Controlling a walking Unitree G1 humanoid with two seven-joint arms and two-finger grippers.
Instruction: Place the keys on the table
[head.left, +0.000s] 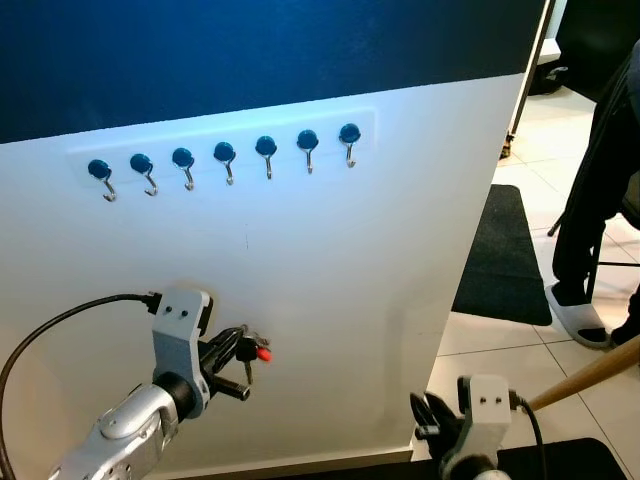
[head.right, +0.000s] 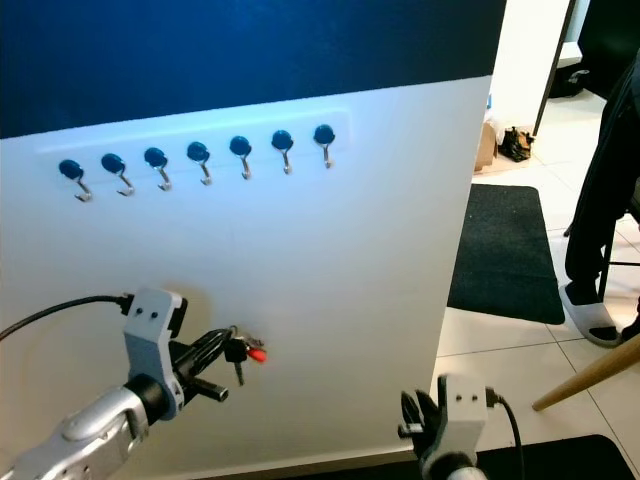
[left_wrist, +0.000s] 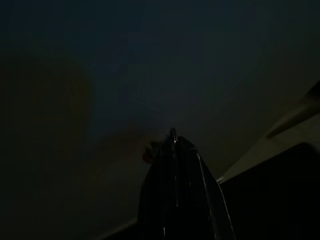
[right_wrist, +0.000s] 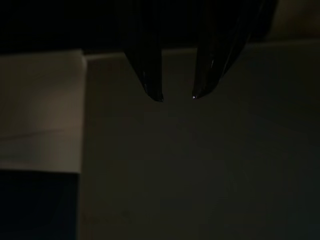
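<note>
- Against the white wall panel (head.left: 330, 260), low on the left, the left gripper (head.left: 238, 352) is raised with its two black fingers pressed together on a bunch of keys (head.left: 248, 350).
- The keys are pinched at the fingertips — a dark key hangs below the tips and a small red tag (head.left: 263, 353) juts out to the right of them, close to the panel.
- From the left wrist view the fingers (left_wrist: 177, 170) are seen closed into one dark wedge, with a faint reddish shape just beyond their tip; the rest is too dark to make out.
- Near the lower right, the right gripper (right_wrist: 177, 96) is held low beside the panel's edge, its fingers parted by a narrow gap with nothing between them.
- A row of seven blue-knobbed hooks (head.left: 224, 155) is fixed across the upper panel, well above the keys.
- Farther right, a black mat (head.left: 505, 255) lies on the tiled floor (head.left: 530, 350), a person's leg and white slipper (head.left: 578, 310) are seen, and a wooden stick (head.left: 590, 372) slants in from the edge.
</note>
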